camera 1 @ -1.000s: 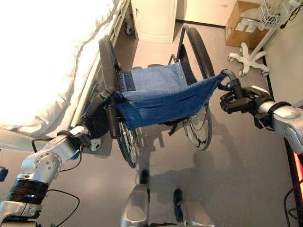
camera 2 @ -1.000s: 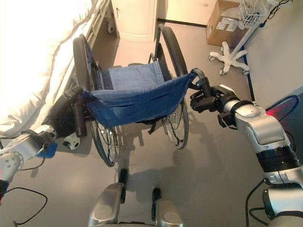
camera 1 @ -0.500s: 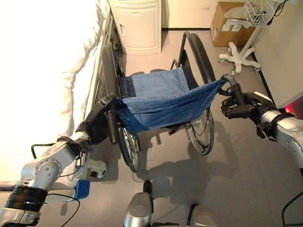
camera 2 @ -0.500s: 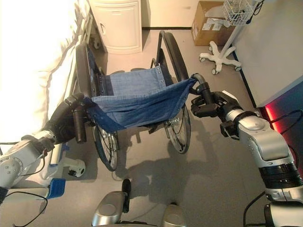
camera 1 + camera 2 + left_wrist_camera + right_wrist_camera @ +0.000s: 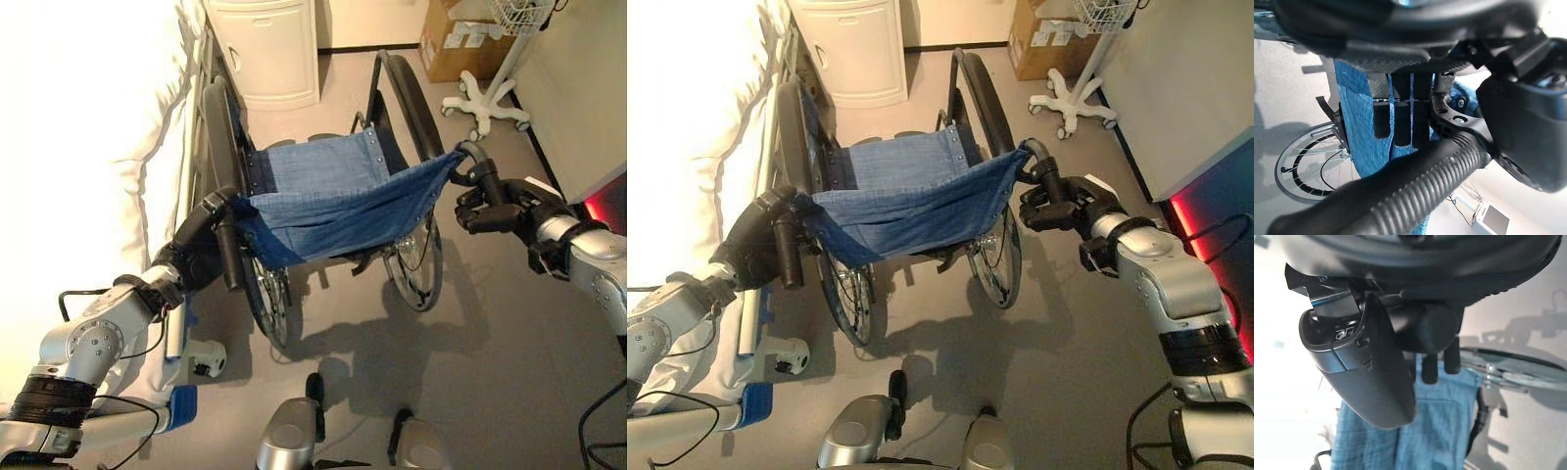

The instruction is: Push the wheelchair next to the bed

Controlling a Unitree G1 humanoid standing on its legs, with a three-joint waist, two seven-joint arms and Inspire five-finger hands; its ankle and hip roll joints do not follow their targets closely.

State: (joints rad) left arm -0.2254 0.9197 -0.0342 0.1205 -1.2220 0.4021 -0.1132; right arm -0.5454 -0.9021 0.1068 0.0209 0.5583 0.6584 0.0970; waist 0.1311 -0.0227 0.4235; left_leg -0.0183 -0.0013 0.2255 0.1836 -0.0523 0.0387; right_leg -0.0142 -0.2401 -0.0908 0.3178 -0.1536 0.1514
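One wheelchair (image 5: 333, 201), blue denim sling back, two large wheels, two push handles. It stands right alongside the bed (image 5: 88, 147), its left wheel close against the bed's side rail. One white cabinet (image 5: 266, 49) beyond the wheelchair, at the bed's head end. One cardboard box (image 5: 456, 39) and one white wheeled stand base (image 5: 485, 103) further off, on the far side of the wheelchair from the bed.

Left hand (image 5: 201, 250): fingers curled round the ribbed left push handle (image 5: 1415, 191), on the bed side. Right hand (image 5: 495, 211): fingers clenched round the right push handle (image 5: 472, 162), on the side away from the bed.
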